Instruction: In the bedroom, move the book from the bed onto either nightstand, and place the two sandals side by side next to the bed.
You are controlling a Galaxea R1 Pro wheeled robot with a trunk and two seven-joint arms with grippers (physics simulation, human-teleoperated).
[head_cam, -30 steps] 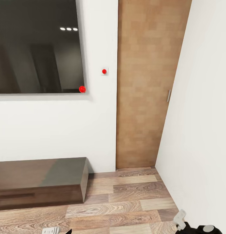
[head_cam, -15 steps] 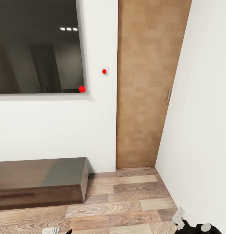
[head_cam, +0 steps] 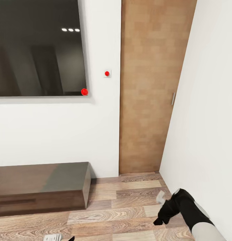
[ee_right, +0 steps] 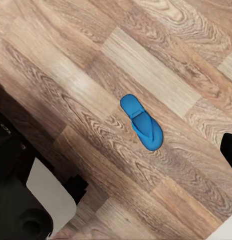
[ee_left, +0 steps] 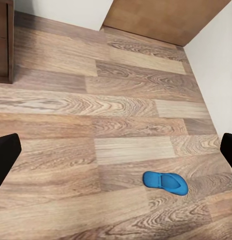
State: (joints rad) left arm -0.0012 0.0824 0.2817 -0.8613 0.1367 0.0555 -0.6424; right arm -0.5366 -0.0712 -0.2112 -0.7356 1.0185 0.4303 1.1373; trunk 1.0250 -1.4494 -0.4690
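Right wrist view shows you one blue sandal [ee_right: 141,122] flat on the wood floor [ee_right: 161,65]. It looks light and bendy; pinch its edge. Your left gripper [ee_left: 116,155] is wide open, holding nothing. So is the right one.

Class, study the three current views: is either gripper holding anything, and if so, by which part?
Nothing is held. The blue sandal lies alone on the wood floor, untouched.

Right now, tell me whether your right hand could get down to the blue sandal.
Probably yes. The sandal lies alone on bare wood floor below the right hand, nothing over or beside it; the hand hangs well above it.
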